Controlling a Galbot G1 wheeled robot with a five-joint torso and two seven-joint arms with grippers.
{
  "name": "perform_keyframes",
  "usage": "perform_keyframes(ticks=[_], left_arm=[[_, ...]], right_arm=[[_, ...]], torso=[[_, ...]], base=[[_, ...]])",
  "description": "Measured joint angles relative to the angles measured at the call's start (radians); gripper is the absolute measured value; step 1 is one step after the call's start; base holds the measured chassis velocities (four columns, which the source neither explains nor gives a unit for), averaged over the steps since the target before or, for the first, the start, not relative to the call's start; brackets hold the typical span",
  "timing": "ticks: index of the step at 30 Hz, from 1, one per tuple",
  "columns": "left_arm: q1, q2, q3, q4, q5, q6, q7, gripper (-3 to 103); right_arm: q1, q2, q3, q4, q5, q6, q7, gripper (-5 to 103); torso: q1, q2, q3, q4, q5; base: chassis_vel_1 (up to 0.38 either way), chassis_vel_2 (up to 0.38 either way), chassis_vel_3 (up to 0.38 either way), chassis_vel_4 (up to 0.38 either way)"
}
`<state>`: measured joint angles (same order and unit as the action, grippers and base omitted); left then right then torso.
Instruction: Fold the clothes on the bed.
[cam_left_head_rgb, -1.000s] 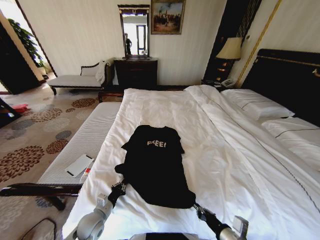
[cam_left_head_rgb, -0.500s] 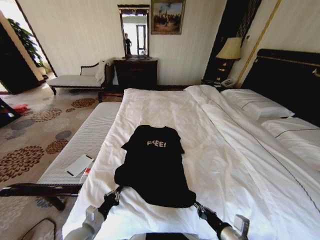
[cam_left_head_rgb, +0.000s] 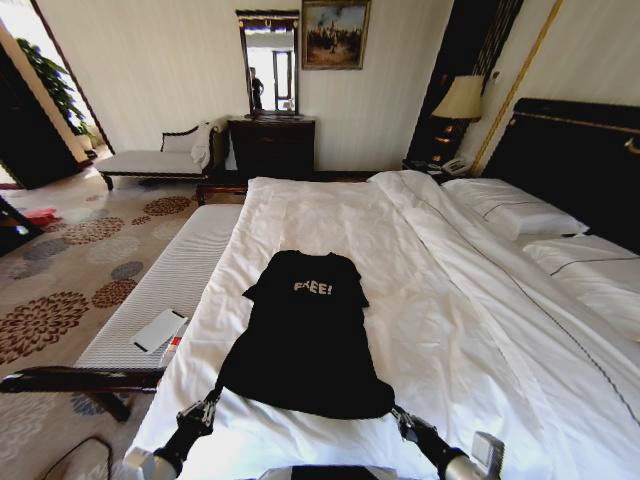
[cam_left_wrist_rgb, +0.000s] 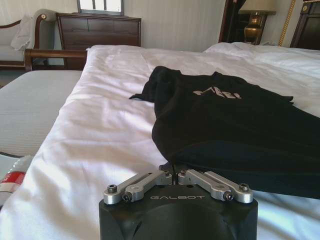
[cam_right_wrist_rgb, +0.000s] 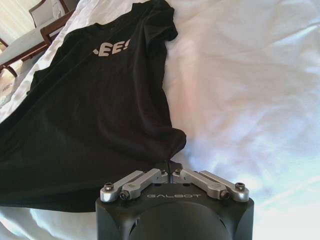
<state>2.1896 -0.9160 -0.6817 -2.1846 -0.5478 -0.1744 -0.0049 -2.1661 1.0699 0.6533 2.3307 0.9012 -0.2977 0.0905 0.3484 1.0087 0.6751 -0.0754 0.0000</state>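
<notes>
Nearest me, my left gripper (cam_left_wrist_rgb: 173, 173) and right gripper (cam_right_wrist_rgb: 168, 172) each pinch a hem corner of the black T-shirt (cam_left_head_rgb: 300, 330), I think. I'd keep the pull even and low. It lies lengthwise on the bed (cam_left_head_rgb: 470, 330), collar far, hem near.

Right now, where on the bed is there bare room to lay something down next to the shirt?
Bare sheet runs between the T-shirt and the pillows, and beyond its collar toward the far edge of the bed. A narrower strip lies on the shirt's left side. The near edge is crowded: the left gripper and right gripper each pinch a hem corner there.
</notes>
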Motion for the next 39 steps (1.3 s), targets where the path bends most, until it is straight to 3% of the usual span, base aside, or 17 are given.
perform_keyframes(ticks=[7,16,26,32,39], left_arm=[[0.094,0.008,-0.026,-0.019,0.013,-0.034,0.007,0],[0.182,-0.005,-0.025,0.037,0.046,-0.119,0.016,0],[0.214,0.017,-0.084,0.016,0.019,-0.123,0.013,0],[0.235,0.009,-0.016,0.067,0.086,-0.146,0.013,0],[0.223,-0.005,0.004,0.078,0.099,-0.147,0.008,0]], right_arm=[[-0.025,0.0,0.019,0.013,-0.007,-0.007,0.001,0],[-0.07,0.013,0.009,0.027,-0.073,-0.01,-0.004,0],[-0.166,-0.009,0.074,0.133,-0.055,-0.04,0.005,0],[-0.155,-0.005,0.043,0.052,-0.125,-0.042,0.006,0],[-0.107,0.001,0.03,0.023,-0.102,-0.037,0.012,0]], torso=[[0.0,0.0,0.0,0.0002,0.0],[0.0,0.0,0.0,0.0001,0.0],[0.0,0.0,0.0,0.0001,-0.0002],[0.0,0.0,0.0,0.0003,0.0],[0.0,0.0,0.0,0.0003,0.0001]], base=[[0.0,0.0,0.0,0.0],[0.0,0.0,0.0,0.0],[0.0,0.0,0.0,0.0],[0.0,0.0,0.0,0.0],[0.0,0.0,0.0,0.0]])
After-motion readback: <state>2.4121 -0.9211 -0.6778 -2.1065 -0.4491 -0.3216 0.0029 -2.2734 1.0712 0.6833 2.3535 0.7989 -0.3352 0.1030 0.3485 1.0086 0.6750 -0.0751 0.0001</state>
